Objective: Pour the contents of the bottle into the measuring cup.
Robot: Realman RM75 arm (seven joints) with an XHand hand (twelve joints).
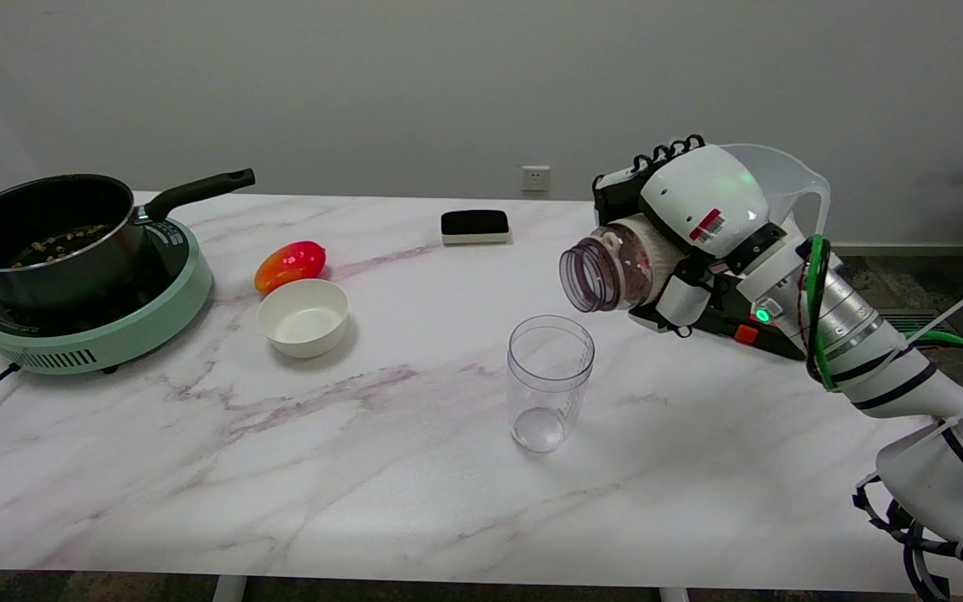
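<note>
Above the measuring cup (pixel 550 382), our right hand (pixel 699 230) grips the bottle (pixel 615 267) tipped sideways; we should centre its mouth over the rim, then tilt slowly.

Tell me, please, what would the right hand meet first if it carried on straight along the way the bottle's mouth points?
Probably nothing close: the right hand aims the bottle leftward above the measuring cup; the white bowl lies farther along, though depth is unclear.
</note>
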